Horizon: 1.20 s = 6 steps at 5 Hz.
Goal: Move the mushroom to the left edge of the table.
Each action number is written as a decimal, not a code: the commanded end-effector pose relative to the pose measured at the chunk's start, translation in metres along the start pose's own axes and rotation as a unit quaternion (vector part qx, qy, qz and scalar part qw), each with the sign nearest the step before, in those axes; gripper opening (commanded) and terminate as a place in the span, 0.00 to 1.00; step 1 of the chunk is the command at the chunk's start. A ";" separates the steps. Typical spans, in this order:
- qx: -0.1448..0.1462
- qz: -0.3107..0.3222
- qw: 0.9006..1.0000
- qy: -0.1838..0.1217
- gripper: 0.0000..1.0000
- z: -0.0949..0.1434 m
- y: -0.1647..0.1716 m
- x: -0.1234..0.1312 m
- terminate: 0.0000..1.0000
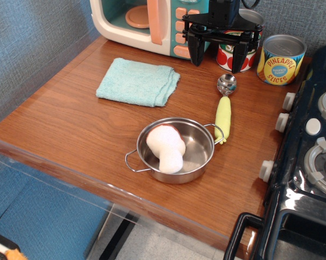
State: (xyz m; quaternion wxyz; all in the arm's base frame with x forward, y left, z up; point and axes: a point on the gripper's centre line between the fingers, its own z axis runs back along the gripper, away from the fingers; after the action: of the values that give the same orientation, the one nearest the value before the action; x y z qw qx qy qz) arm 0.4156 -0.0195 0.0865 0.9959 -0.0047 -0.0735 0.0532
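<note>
One mushroom point(167, 147), one pot point(203, 142)

- Toy microwave point(147, 21) cut off by the top edge.
- Stove point(309, 162) runs off the right edge.
- Pincer point(217, 58) hides the red can point(228, 54) behind it.

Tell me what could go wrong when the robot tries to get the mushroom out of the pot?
The mushroom lies inside the steel pot, so the pincer might bump the rim and push the pot along, or lift it too. The yellow-handled scoop leans against the pot and could get knocked. On the way left, the blue cloth lies near the path and might snag a dragged mushroom.
</note>
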 end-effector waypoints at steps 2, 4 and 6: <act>-0.009 0.004 1.000 -0.011 1.00 0.006 -0.005 -0.013 0.00; -0.005 -0.010 0.999 -0.041 1.00 0.035 -0.016 -0.088 0.00; -0.010 -0.006 1.000 -0.024 1.00 0.022 -0.008 -0.126 0.00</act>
State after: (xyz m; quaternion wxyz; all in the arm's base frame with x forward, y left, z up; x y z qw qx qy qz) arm 0.2851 -0.0436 0.0784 0.9961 -0.0111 -0.0759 0.0436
